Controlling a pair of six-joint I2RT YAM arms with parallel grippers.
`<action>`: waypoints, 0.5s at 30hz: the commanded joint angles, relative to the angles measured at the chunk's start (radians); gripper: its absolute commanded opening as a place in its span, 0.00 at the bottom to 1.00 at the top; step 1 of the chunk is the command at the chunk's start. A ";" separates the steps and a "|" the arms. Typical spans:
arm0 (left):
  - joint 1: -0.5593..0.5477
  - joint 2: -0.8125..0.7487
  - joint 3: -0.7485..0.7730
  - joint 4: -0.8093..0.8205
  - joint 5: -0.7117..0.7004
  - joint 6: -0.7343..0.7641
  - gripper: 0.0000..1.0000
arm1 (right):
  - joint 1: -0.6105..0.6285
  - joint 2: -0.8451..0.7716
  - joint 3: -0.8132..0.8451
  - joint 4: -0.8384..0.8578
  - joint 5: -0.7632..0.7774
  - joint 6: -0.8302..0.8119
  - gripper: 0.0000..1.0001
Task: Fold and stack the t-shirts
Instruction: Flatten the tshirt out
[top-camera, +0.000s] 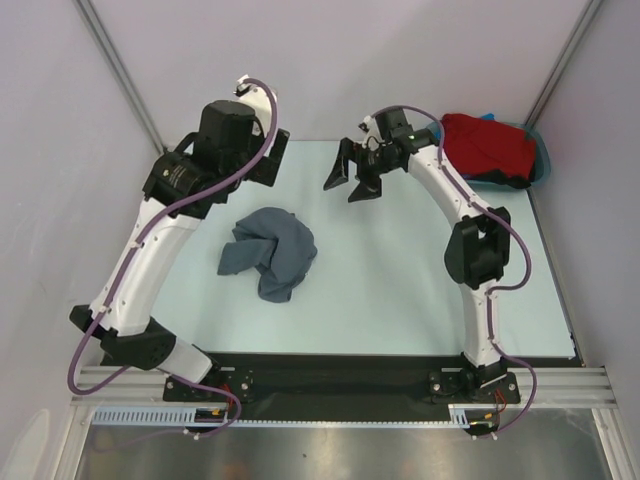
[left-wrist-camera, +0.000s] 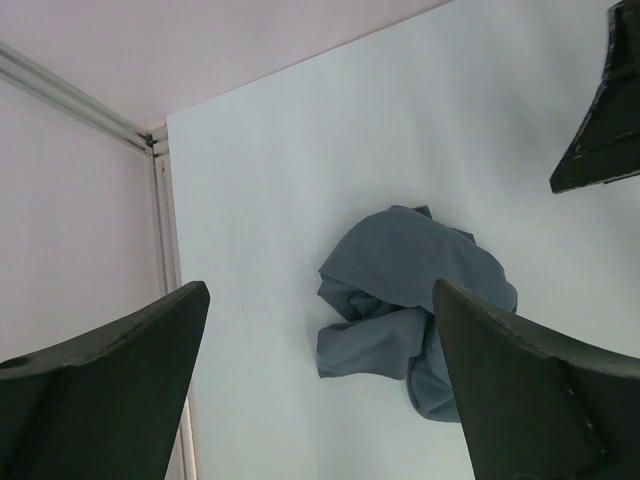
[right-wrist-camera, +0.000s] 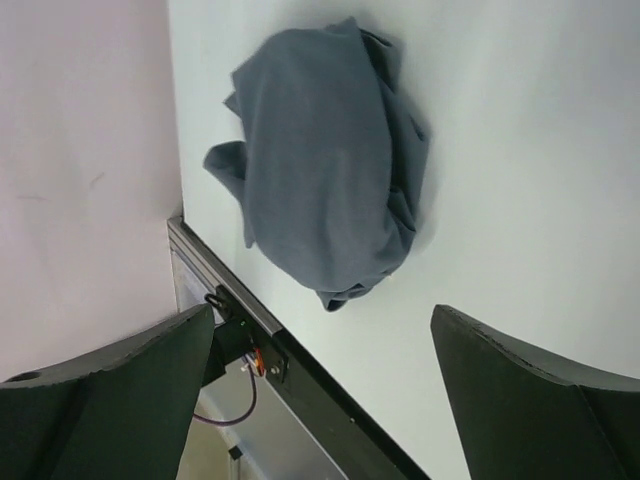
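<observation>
Grey shirt (top-camera: 268, 252) lies crumpled on my table (top-camera: 400, 290); the left gripper (left-wrist-camera: 320, 292) and right gripper (top-camera: 350, 180) hang wide open, holding nothing.

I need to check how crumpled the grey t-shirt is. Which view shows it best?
The right wrist view: the grey t-shirt appears largest, whole and unobstructed. The top external view shows it whole but small; in the left wrist view the left gripper covers its edge.

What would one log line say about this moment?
left gripper open | right gripper open | grey t-shirt crumpled on table | red t-shirt in tub
</observation>
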 joint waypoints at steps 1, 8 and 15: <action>0.006 0.019 0.002 0.000 0.035 -0.028 1.00 | 0.000 0.081 0.041 -0.084 -0.022 -0.019 0.97; 0.044 0.103 0.007 -0.055 -0.048 -0.117 1.00 | 0.038 0.181 0.160 -0.190 -0.030 -0.073 0.93; 0.136 0.188 0.018 -0.146 0.011 -0.288 1.00 | 0.124 0.193 0.274 -0.340 0.125 -0.171 0.90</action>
